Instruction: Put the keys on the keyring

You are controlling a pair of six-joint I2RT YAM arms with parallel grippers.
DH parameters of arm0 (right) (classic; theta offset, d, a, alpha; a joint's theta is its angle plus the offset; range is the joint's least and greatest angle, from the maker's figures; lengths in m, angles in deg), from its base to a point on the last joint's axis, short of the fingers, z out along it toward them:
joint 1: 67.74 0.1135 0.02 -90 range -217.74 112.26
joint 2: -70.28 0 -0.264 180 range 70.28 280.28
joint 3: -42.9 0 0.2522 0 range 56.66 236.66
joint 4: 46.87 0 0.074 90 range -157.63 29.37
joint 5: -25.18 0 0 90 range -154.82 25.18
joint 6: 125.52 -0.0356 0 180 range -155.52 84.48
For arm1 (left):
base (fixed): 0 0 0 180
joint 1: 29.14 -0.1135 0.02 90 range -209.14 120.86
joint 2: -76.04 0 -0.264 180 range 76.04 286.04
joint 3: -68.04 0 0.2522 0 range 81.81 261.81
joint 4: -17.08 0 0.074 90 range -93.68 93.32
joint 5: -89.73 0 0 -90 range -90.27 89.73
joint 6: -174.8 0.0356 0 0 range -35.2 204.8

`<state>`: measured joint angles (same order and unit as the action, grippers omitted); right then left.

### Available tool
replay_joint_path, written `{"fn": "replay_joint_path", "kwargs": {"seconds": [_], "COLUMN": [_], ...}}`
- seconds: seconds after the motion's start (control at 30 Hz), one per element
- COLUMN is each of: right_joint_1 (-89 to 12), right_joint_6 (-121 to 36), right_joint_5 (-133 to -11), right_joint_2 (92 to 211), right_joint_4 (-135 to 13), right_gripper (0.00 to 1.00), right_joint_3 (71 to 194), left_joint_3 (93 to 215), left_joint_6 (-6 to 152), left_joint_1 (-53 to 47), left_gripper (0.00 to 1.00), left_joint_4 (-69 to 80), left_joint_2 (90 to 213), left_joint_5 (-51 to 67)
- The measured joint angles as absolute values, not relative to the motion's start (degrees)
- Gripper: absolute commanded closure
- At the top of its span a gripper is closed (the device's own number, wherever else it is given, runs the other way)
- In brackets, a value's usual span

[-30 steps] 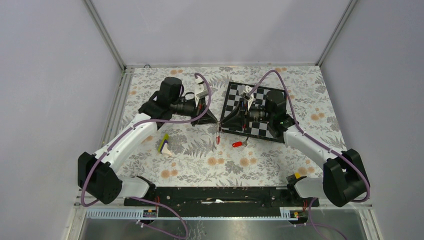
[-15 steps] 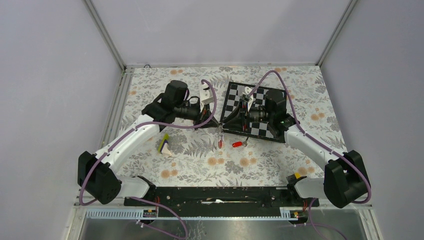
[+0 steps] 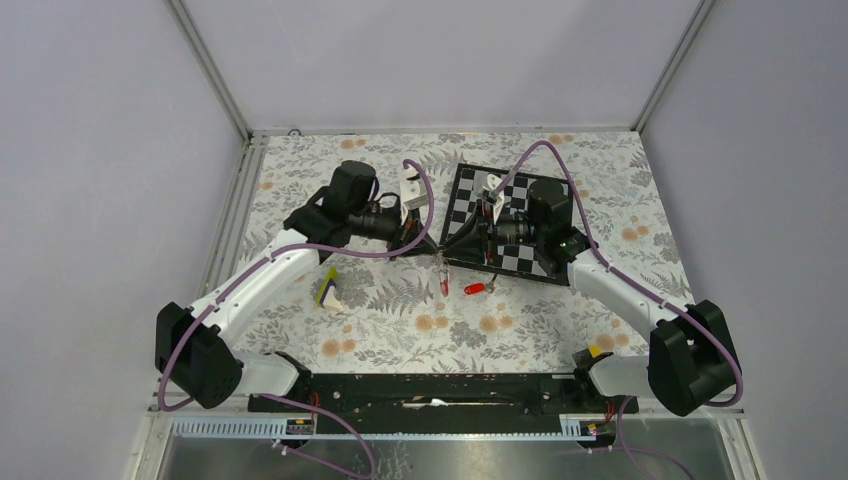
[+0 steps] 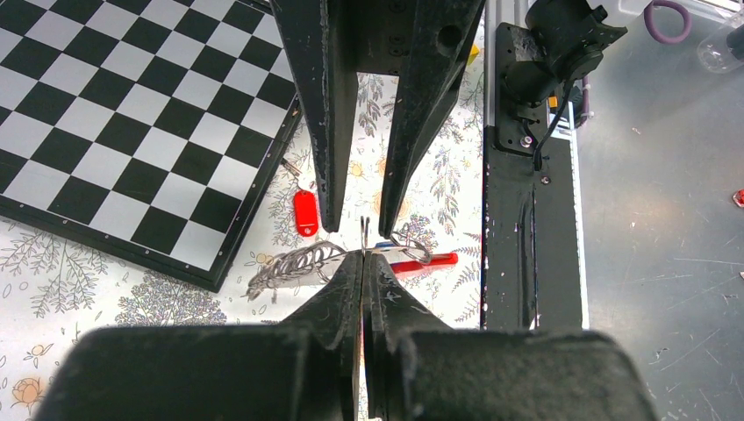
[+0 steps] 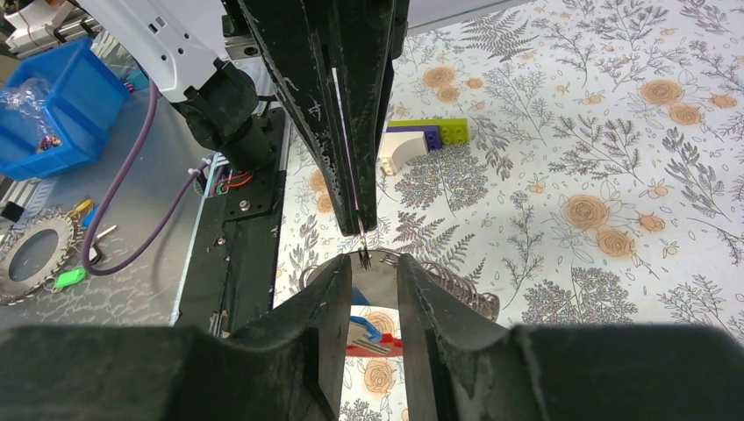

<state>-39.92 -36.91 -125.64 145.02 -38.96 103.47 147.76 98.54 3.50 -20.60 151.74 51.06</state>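
Note:
My left gripper [image 4: 364,256] is shut on a thin metal loop of the keyring [image 4: 289,263], held well above the table. The keyring's grey coil and red section [image 4: 425,260] trail below the tips. My right gripper [image 5: 373,261] faces it tip to tip, its jaws apart and straddling the pinched loop without closing on it. The blue-tagged key [image 5: 361,328] hangs with the keyring and shows between the right fingers. The red-tagged key [image 4: 304,212] lies loose on the floral cloth beside the board, also seen from above [image 3: 474,288]. Seen from above, both grippers meet over the cloth's middle [image 3: 440,250].
A black-and-white chessboard [image 3: 520,215] lies at the back right under the right arm. A yellow-green, purple and white block [image 3: 328,290] sits left of centre. A black rail [image 4: 509,228] runs along the near table edge.
My left gripper has barely moved, keeping the hanging keyring at the right gripper's tips. The red-tagged key has stayed put.

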Motion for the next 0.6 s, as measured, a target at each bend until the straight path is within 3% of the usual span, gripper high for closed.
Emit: {"fn": "replay_joint_path", "kwargs": {"seconds": [0.1, 0.3, 0.43, 0.6], "right_joint_1": [-39.9, -39.6, -39.6, -39.6], "right_joint_6": [-37.0, -37.3, -37.8, -39.0], "right_joint_5": [-125.8, -126.0, -126.0, -126.0], "right_joint_2": [145.1, 145.2, 145.3, 145.4], "right_joint_4": [-39.0, -38.9, -38.7, -38.1], "right_gripper": [0.74, 0.99, 1.0, 1.0], "right_joint_3": [103.5, 103.5, 103.5, 103.5], "left_joint_3": [147.8, 147.8, 147.8, 147.8], "left_joint_6": [98.5, 98.6, 98.6, 98.5], "left_joint_1": [3.6, 3.7, 3.7, 3.6], "left_gripper": [1.0, 1.0, 1.0, 0.86], "left_joint_4": [-20.6, -20.6, -20.7, -20.6], "left_joint_2": [151.7, 151.8, 151.8, 151.8], "left_joint_5": [51.1, 51.1, 50.9, 51.0]}}
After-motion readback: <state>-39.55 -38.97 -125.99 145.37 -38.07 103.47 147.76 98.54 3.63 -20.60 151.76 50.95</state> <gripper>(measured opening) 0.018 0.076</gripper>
